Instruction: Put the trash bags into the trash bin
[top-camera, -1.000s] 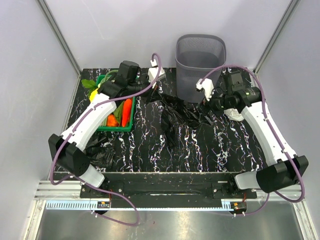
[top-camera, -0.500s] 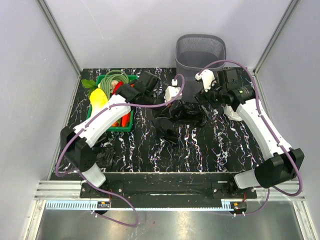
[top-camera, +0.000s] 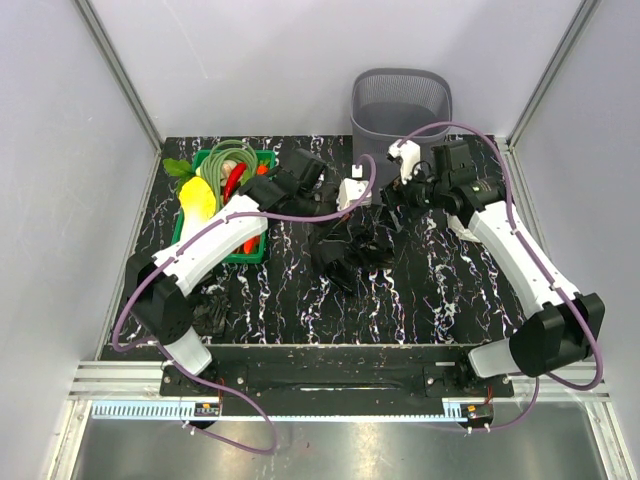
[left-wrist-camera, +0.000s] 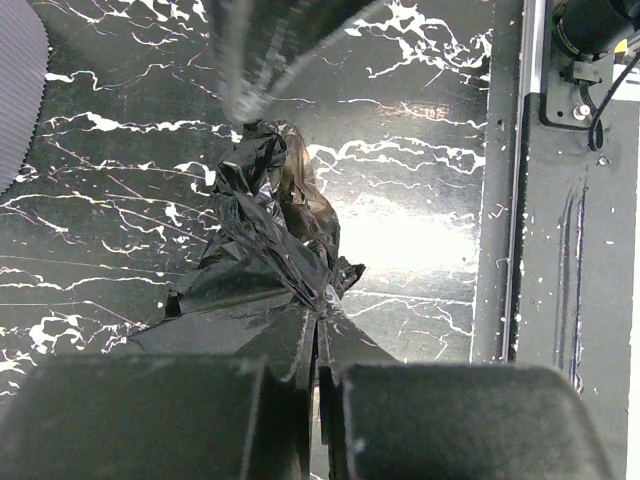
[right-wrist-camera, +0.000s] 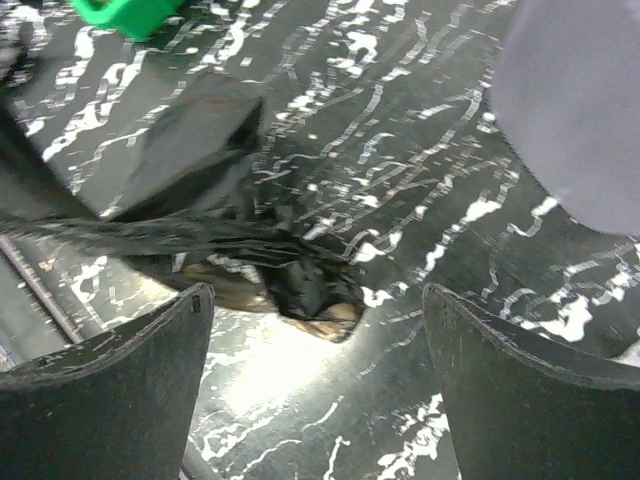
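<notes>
The task is looking barely begun: the tall grey mesh plastic trash bin (top-camera: 400, 100) is standing at the far edge of the black white-veined table (top-camera: 450, 300), and no black film is showing inside it from above. The left gripper (left-wrist-camera: 318, 340) is pinching, jaws tight together, a fold of the wrinkled glossy black film trash bag (top-camera: 352, 245), which is draping down onto the table just in front of the bin. The right gripper (right-wrist-camera: 315, 315) is hovering close beside that bag with its jaws spread wide, gripping nothing. A second crumpled black bag (top-camera: 210, 312) is lying near the left arm's base, well apart from the bin. The bin's rim is standing high, so the bag is likely needing a lift over it. The near middle of the table is offering room, while the green rectangular plastic crate (top-camera: 232, 250) is crowding the left.
</notes>
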